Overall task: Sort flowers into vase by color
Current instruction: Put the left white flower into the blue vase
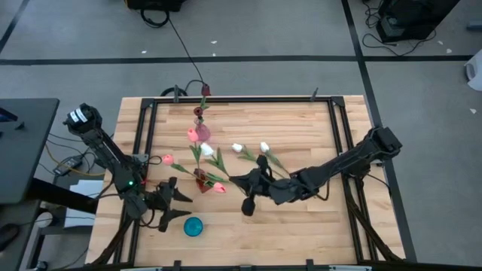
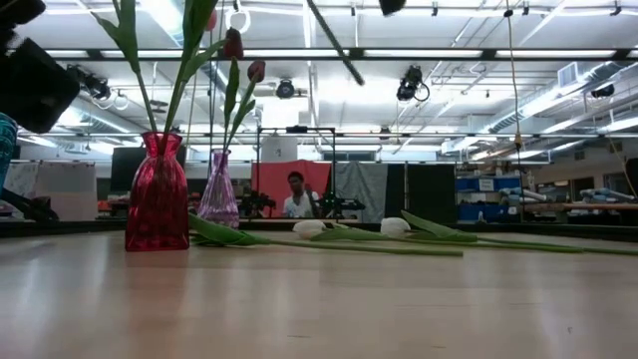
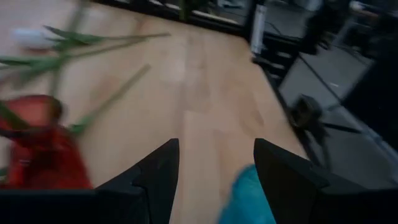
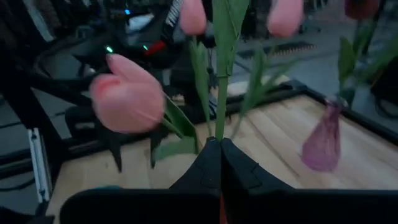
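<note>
Tulips were spread over the middle of the wooden table (image 1: 301, 233), some in vases and some lying loose. At the left, the left gripper (image 1: 170, 203) hovered low near the front edge with its fingers (image 3: 155, 180) about half open, nothing between them; a small teal vase (image 1: 193, 226) stood just in front of it. A pink tulip head (image 1: 167, 159) hung above the wood just behind that gripper. Toward the centre stood a red vase (image 1: 202, 179) with green stems rising from it and a pink tulip (image 1: 219, 187) just beside it. Farther back, another pink head (image 1: 199, 135) showed near a clear purple vase (image 2: 219, 202), which in the low view held maroon tulips (image 2: 256, 71). Two white tulips (image 1: 237, 147) (image 1: 264, 147) lay flat on the table to the right of the red vase, their stems trailing toward the right. The right gripper (image 1: 260, 178) hung beside the red vase, its jaws clenched on the green stem of a white tulip (image 4: 127, 93) held upright, the stem (image 4: 221, 106) pinched where the fingertips (image 4: 208, 163) met. The right arm (image 1: 354, 159) stretched back toward the table's right side. In the room beyond, a person (image 2: 296, 196) sat far off.
</note>
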